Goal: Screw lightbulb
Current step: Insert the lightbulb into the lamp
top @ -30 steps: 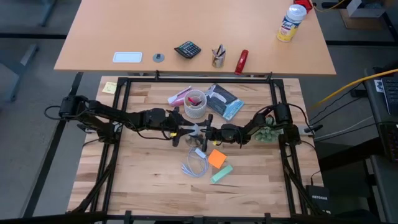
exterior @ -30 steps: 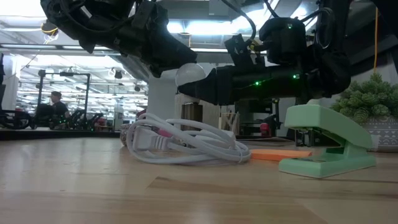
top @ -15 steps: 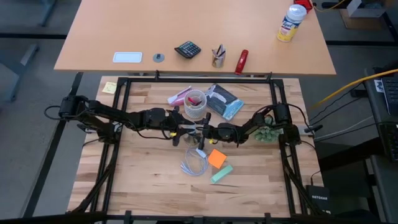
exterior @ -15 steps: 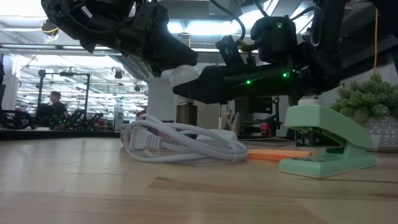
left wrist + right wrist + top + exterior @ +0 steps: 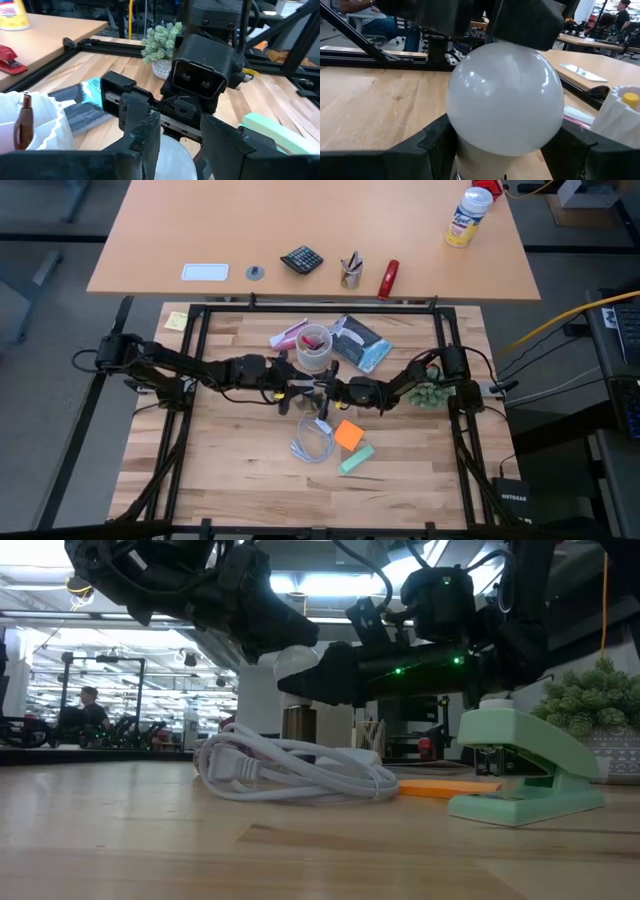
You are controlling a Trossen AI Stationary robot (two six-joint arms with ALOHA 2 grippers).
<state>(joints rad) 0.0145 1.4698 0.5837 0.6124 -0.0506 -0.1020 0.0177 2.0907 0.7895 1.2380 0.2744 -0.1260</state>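
Observation:
The white lightbulb (image 5: pixel 505 97) is held above the table's middle between my two grippers, also seen in the low view (image 5: pixel 293 661) and the high view (image 5: pixel 319 391). My right gripper (image 5: pixel 332 393) comes from the table's right and is shut on it. My left gripper (image 5: pixel 308 391) comes from the left, facing the right one, and is part open at the round end of the lightbulb (image 5: pixel 167 157). The bulb's screw base points down below the right fingers. My left gripper has its two fingers just over the top of the bulb's round globe. It comes about level from the table's left. The bulb is clear of the table. My right gripper pinches the bulb between its two fingers (image 5: pixel 437 145), on the lower part of the globe where it narrows to the neck (image 5: pixel 470 155). It comes about level from the table's right, and the globe sticks out past the fingertips toward the left gripper.
Below the grippers lie a looped white cord (image 5: pixel 315 442), an orange note pad (image 5: pixel 349 434) and a green stapler (image 5: pixel 356 459). Behind them stand a white cup (image 5: pixel 313 348), a blue packet (image 5: pixel 358 343) and a small plant (image 5: pixel 430 393).
My right gripper has gone a little toward the table's left with the lightbulb, keeping the globe below the left gripper's fingers. The bulb stays lifted clear of the table.

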